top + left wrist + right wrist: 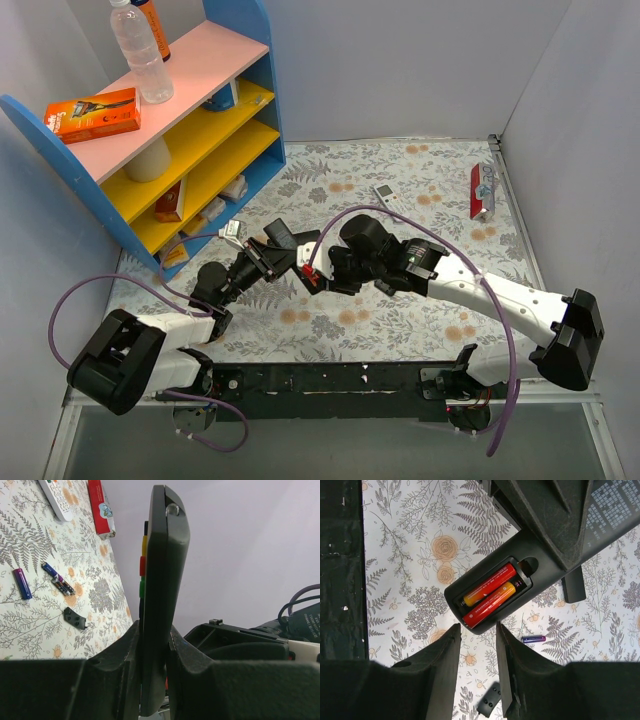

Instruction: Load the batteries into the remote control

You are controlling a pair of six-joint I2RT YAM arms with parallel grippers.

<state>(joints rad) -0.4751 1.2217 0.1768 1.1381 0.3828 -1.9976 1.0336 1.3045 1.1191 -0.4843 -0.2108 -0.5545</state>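
My left gripper is shut on the long black remote control and holds it above the table. The left wrist view shows the remote edge-on between the fingers. In the right wrist view its back faces the camera with the compartment open. Two red-orange batteries lie side by side inside it. My right gripper is open and empty, just short of the remote's end. A purple battery lies on the table; it and two more batteries show in the left wrist view.
A small black clip-like piece lies on the floral cloth below the right gripper. The tip of my left gripper's far finger shows beyond the remote. A white remote and a red pack lie at the back. A coloured shelf stands at back left.
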